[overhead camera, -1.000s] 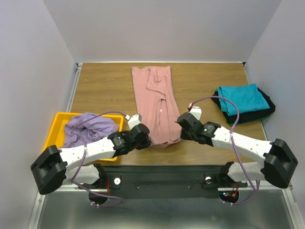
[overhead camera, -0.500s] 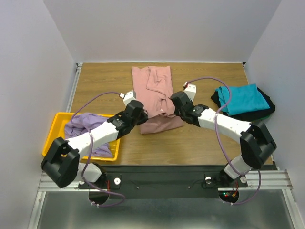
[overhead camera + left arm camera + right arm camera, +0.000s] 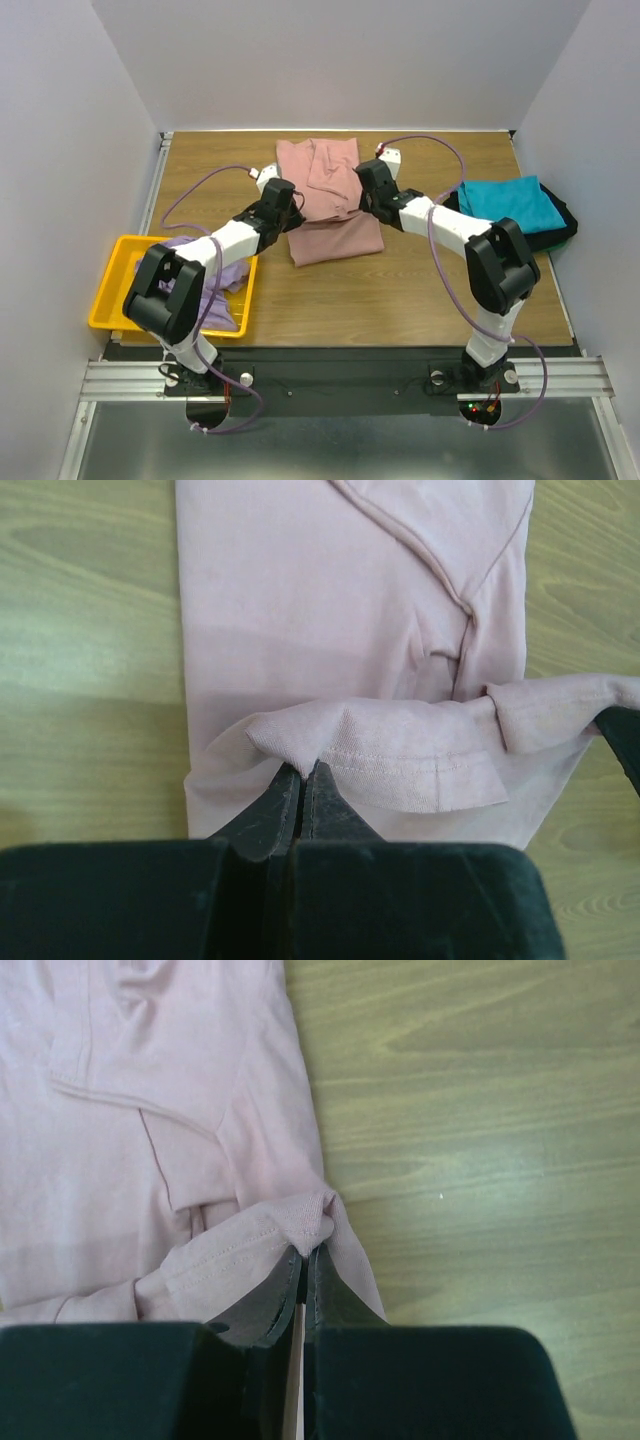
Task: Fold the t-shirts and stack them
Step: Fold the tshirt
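- Wooden table (image 3: 400,290) is bearing everything.
- Dusty pink t-shirt (image 3: 330,200) is lying mid-table with its near hem raised over its body; the fold seems to be about half done.
- Teal t-shirt (image 3: 505,203) is sitting folded on black t-shirt (image 3: 565,232) at right.
- Lavender t-shirt (image 3: 215,290) is waiting crumpled in yellow bin (image 3: 110,300).
- Left gripper (image 3: 302,780) and right gripper (image 3: 305,1255) are each pinching a hem corner, jaws closed.

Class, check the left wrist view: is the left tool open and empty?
No, the left tool is shut, pinching a fold of the pink t-shirt.
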